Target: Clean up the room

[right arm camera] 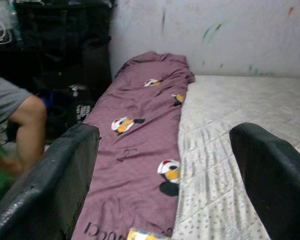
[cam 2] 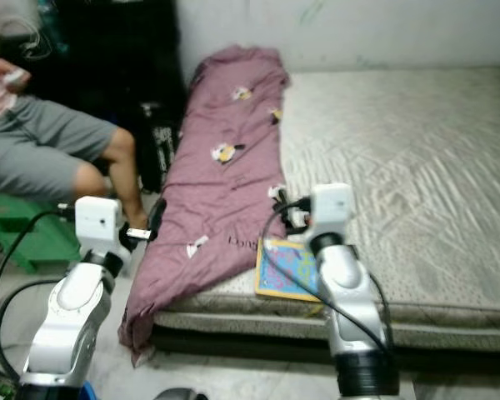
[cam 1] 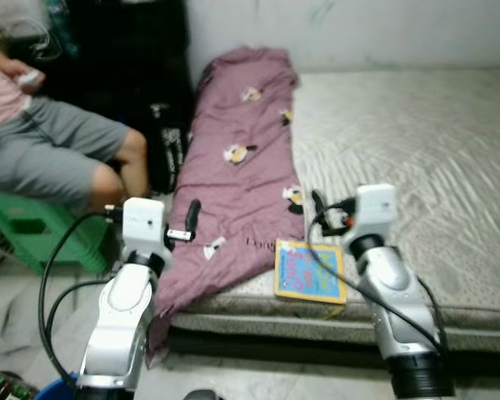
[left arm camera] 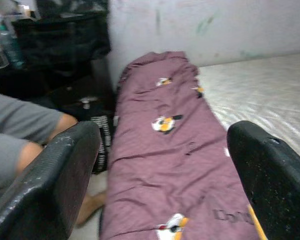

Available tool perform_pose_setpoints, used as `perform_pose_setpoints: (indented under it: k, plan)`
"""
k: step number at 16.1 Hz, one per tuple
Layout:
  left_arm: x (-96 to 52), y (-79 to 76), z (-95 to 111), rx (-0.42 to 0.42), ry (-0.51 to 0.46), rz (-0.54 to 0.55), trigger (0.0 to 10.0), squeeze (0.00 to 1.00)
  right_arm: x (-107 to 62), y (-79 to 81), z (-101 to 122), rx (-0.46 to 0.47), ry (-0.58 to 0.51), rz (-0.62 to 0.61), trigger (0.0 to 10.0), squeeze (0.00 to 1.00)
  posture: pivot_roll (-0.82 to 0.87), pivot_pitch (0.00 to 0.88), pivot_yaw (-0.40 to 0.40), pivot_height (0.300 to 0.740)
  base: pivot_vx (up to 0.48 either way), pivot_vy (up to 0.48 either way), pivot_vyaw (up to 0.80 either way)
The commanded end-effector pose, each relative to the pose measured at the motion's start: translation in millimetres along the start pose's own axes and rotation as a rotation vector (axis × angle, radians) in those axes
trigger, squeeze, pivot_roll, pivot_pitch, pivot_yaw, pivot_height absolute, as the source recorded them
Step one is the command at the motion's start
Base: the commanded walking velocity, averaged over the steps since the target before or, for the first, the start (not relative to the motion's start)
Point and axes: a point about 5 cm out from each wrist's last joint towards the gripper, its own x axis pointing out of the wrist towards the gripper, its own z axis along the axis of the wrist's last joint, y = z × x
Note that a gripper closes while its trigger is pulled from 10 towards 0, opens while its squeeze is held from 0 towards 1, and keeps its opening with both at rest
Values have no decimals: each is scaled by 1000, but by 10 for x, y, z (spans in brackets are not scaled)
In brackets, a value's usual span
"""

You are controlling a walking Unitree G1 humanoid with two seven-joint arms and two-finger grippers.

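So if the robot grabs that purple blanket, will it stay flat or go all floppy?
Probably floppy: the purple blanket lies in soft wrinkles and droops over the mattress edge. It would likely sag and drag rather than lift whole. The book resting at its edge might shift too.

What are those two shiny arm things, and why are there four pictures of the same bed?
Those are a robot's two silver arms. The two top pictures come from cameras in its head, looking down like eyes. The other two come from small cameras on its wrists, so you see the black fingers up close. The left gripper and the right gripper are both open and hold nothing. In front is a mattress on a low dark base. A long purple blanket with little cartoon pictures lies along its left side, and a colourful book sits near the front edge. A person in grey shorts sits to the left.
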Motion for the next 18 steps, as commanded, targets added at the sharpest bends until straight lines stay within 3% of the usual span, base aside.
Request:
perform_pose_setpoints:
  k: [1, 6, 11, 18]
  plan:
    - [0, 101, -41, 7, 11, 36, 10000, 0, 49, 42, 22, 13, -17, -9, 10000, 0, -1, 0, 40, 740, 0, 0, 0]
    - [-38, 85, -52, -18, 11, 8, 10000, 0, 91, 13, 51, 37, -42, -47, 10000, 0, 2, 0, 42, 740, 0, 0, 0]
    - [-186, 81, -111, -34, 28, -28, 10000, 0, -93, -37, -72, 41, -2, -77, 10000, 0, -13, 0, 36, 740, 0, 0, -229]
    - [-272, 2, -100, -52, 37, -62, 10000, 0, -114, -81, -59, -4, 18, -60, 10000, 0, -8, 0, 14, 740, 319, 0, 0]
